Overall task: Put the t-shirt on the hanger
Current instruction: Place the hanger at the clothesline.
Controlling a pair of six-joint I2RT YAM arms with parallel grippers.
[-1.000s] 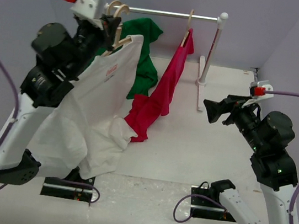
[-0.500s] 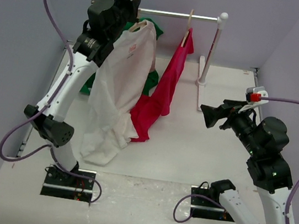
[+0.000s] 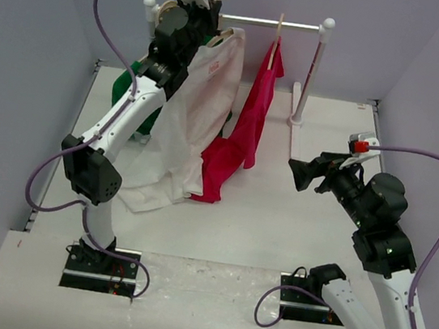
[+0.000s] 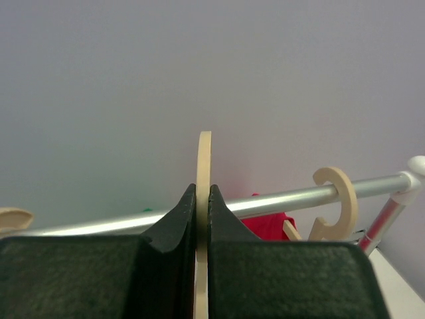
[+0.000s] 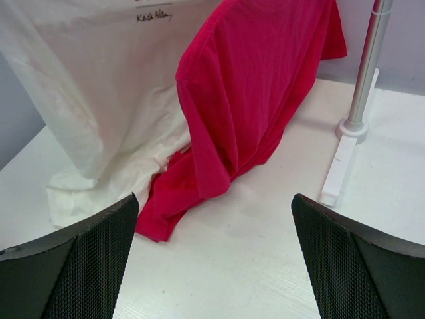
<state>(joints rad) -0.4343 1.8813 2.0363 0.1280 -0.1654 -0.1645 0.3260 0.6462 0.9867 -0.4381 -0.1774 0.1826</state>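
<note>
Left gripper [image 4: 203, 197] is clamped on the flat hook of the wooden hanger [image 4: 204, 153], up beside the metal rail [image 4: 279, 199]. The white t-shirt [image 3: 199, 104] hangs from it, hem pooled on the table [image 3: 260, 227]. I judge it light, limp cotton that slips easily, so I hold the stiff wood, not the cloth. Right gripper [image 5: 212, 259] gapes wide and empty, facing the red t-shirt [image 5: 252, 86].

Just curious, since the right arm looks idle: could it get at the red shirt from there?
Probably yes: the right tool, open, faces the red shirt, with only bare table between them.
</note>
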